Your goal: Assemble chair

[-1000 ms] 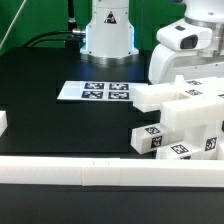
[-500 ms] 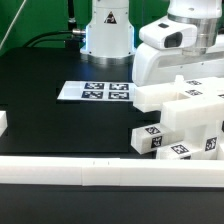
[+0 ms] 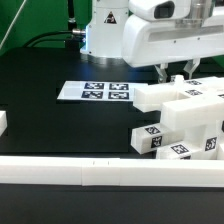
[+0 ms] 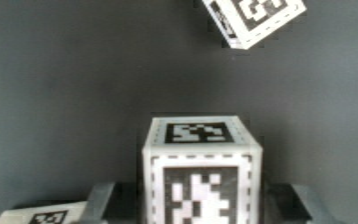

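Beside the marker board (image 3: 93, 91), behind the white rail (image 3: 100, 172) along the front edge of the desk (image 3: 40, 110), the chair's tagged white parts (image 3: 185, 120) crowd in front of the claw (image 3: 177, 78), whose fingers (image 4: 108, 200) flank one post (image 4: 197, 170), grip unclear.

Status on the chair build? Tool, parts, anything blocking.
Tool behind the chair parts, jaws either side of a tagged post, grip unconfirmed. Parts bunched at the exterior view's right. Marker board lies right beside them, no obstruction seen.
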You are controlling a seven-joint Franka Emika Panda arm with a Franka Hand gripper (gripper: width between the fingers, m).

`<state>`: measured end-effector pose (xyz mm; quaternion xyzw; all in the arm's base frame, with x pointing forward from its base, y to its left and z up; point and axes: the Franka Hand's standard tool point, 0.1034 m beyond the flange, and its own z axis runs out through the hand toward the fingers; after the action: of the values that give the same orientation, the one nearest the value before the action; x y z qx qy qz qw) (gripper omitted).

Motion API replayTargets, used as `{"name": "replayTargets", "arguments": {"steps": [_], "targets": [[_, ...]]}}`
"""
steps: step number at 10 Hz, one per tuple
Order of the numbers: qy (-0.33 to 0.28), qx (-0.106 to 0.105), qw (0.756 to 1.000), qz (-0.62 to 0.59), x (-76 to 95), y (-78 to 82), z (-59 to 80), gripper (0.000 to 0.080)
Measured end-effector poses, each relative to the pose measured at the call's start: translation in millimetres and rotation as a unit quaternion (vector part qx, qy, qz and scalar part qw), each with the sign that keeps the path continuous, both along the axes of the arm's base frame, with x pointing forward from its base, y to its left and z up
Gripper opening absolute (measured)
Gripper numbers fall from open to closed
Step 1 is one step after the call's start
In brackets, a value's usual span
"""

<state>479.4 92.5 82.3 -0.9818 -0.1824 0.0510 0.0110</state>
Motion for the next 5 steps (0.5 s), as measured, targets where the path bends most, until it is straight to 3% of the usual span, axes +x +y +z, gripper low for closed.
{"name": "replayTargets", "arguments": {"steps": [2, 3, 5], "targets": [[-0.005, 0.007, 1.0, -0.011, 0.8, -8.3, 38.8, 0.0282], [0.004, 0.007, 1.0, -0.012, -0.9, -7.6, 43.6, 0.0282], [-0.006, 0.009, 1.0, -0.024, 27.1, -1.0, 67.2, 0.0284]]}}
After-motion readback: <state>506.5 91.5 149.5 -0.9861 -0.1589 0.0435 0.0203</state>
